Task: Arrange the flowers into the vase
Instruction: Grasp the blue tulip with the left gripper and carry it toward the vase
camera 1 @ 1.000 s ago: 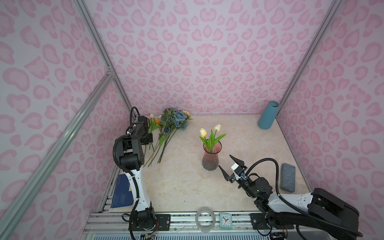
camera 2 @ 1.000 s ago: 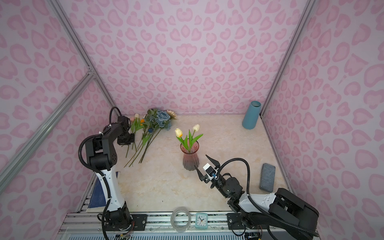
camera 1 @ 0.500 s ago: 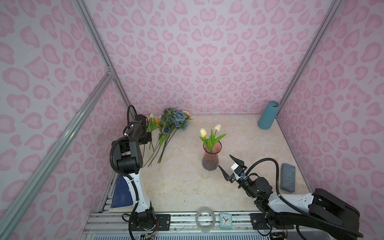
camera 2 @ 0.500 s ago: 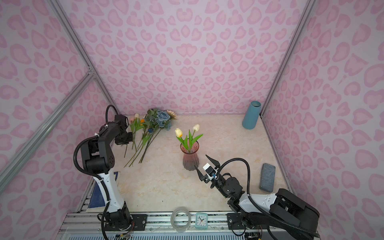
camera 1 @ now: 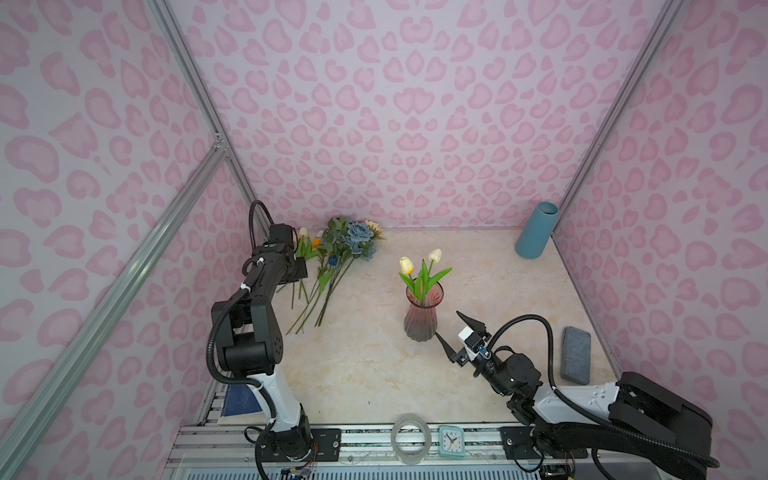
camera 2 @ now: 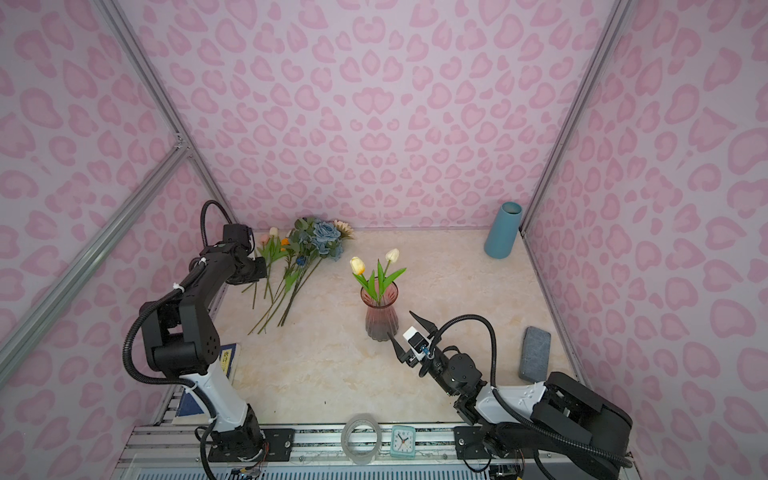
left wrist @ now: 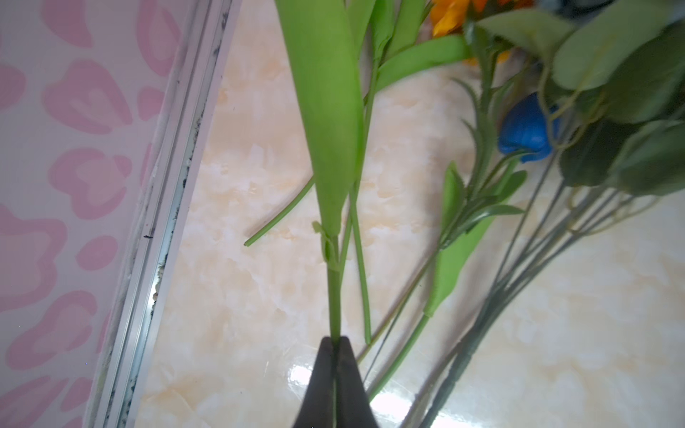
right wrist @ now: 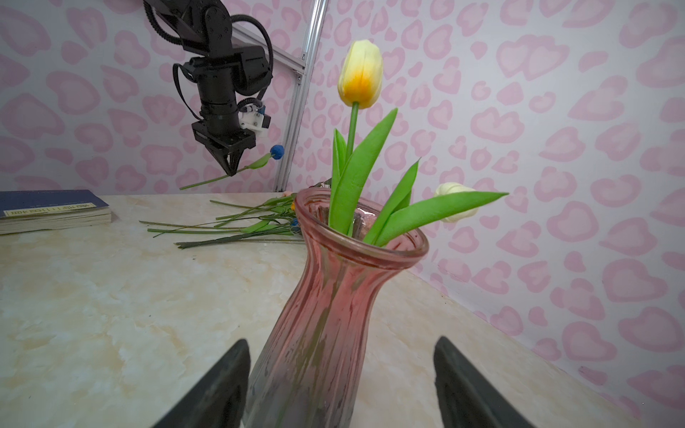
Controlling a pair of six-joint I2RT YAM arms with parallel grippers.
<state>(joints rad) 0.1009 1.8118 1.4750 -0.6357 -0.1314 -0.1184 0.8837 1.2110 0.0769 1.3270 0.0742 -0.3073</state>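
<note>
Jaws pinching the stem (left wrist: 334,296) of a blue tulip (right wrist: 277,151), the left gripper (left wrist: 335,342) hangs near the table's (camera 1: 374,374) far left corner. The right gripper (right wrist: 341,342) stands spread just beside the vase (right wrist: 326,281).

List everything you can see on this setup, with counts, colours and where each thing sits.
vase: one, pink glass, table centre
tulips: two, yellow and white, standing in the vase
loose flowers: one pile, blue, orange and cream with green stems, lying at the back left
blue tulip: one, green stem, lifted above the pile
tube: one, teal, back right corner
pad: one, grey, right edge
book: one, blue, front left
tape roll: one, clear, front rail
clock: one, teal, front rail
table: one, cream marble
left tool: one, black, shut on the blue tulip's stem
right tool: one, black, open beside the vase
</note>
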